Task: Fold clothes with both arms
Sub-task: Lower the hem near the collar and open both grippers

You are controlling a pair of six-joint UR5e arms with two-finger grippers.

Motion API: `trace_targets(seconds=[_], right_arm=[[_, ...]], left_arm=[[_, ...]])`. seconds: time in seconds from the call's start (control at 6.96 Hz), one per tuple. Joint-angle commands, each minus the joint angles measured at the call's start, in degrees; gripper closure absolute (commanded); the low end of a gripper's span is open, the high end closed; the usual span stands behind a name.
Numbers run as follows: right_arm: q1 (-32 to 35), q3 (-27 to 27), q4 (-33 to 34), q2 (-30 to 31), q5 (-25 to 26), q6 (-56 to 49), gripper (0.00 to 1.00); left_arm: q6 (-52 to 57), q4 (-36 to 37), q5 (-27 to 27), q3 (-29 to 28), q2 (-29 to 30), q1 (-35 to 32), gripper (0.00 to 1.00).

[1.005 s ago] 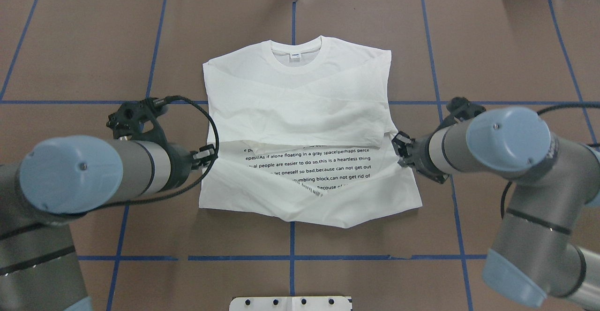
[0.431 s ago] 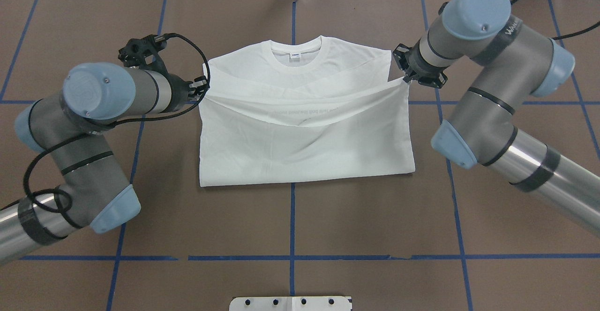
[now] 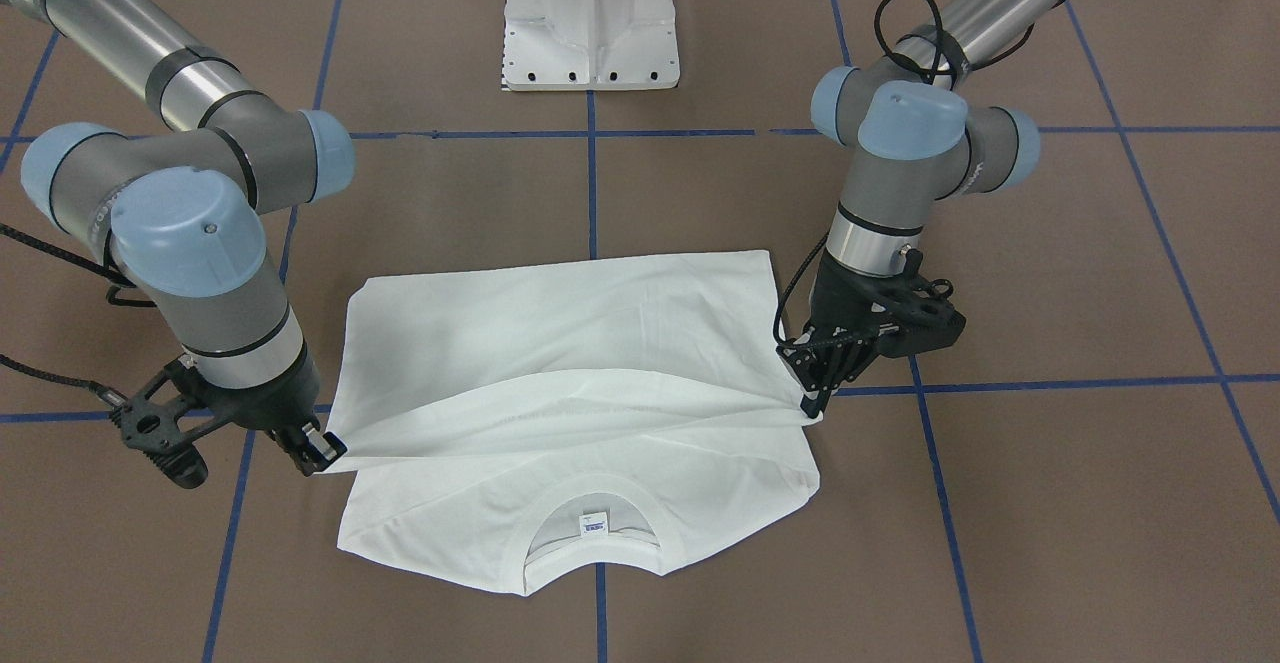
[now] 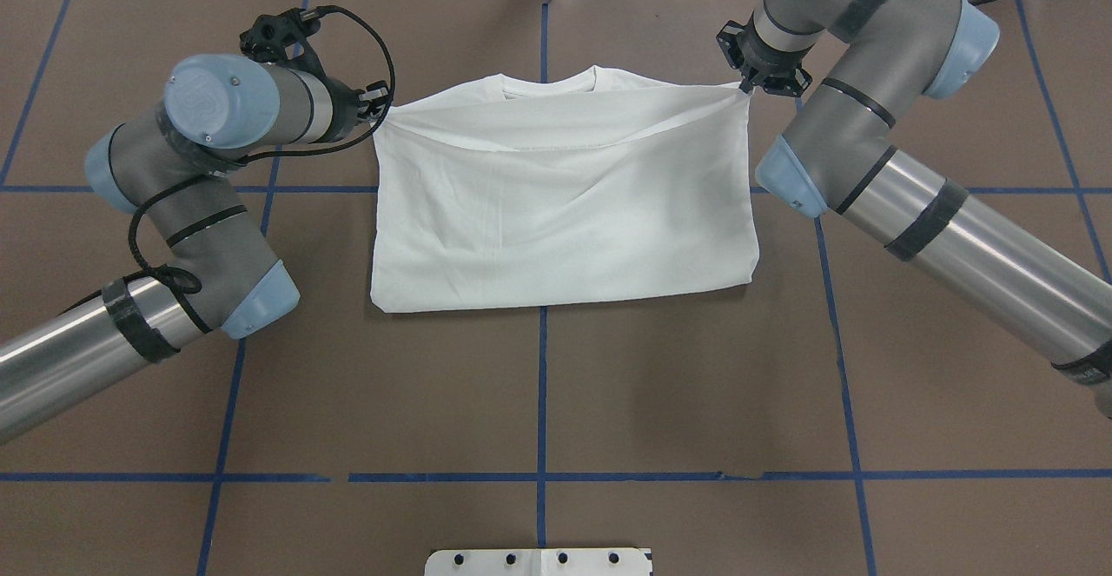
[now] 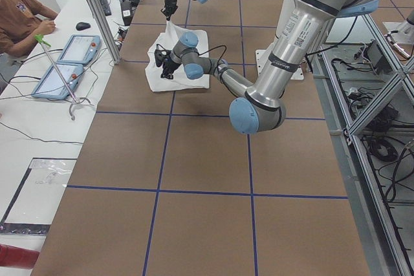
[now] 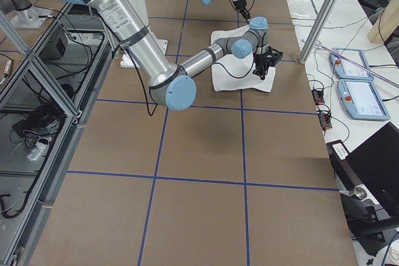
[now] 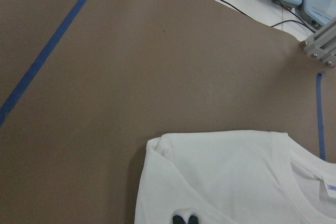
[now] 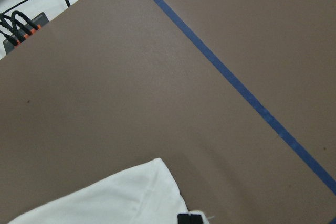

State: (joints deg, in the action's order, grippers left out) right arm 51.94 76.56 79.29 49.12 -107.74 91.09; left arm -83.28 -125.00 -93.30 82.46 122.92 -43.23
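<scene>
T-shirt: the white T-shirt (image 4: 556,220) lies on the far half of the desk (image 4: 556,402). It is doubled over itself, with a plain side up and no print showing.
Fold: the crease runs straight along the side nearest the robot. The free edge of the top layer is stretched between the two claws and sags a little in the middle.
Collar: the ribbed collar (image 3: 592,543) and its small tag (image 3: 593,523) show beyond that stretched edge, on the side away from the robot.
Left claw: the left claw (image 4: 380,107) is closed, pinching the top layer's corner over the shirt's left shoulder. In the wrist view its fingertips (image 7: 184,219) sit together on the cloth.
Right claw: the right claw (image 4: 745,88) is likewise clamped on the opposite corner, which rises to a small peak. Its fingertips (image 8: 190,219) meet at the cloth's edge.
Left arm: the left arm (image 4: 200,185) is bent at the elbow, with the wrist pointing towards the shirt.
Right arm: the right arm (image 4: 869,159) reaches forward, with the wrist turned down over the corner.
Desk surface: brown, crossed by blue tape lines (image 4: 541,402).
Pedestal base: the white pedestal base (image 3: 592,23) stands at the robot's edge, well apart from the shirt.
</scene>
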Motion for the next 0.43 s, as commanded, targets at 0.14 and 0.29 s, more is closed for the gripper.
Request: trace_targets(seconds=[0.14,0.29], right_arm=[[-0.9,-11.2,-4.2,-5.2,2.0,-0.2,1.0],[-1.7,-12.0,-5.4,-5.2,2.9,-0.2,1.0]], left_arm=[[2.2,-7.8,0.5,-11.3,3.4,-0.7,1.0],[2.3,-9.2,0.5,-13.3,3.9,-0.6,1.0]])
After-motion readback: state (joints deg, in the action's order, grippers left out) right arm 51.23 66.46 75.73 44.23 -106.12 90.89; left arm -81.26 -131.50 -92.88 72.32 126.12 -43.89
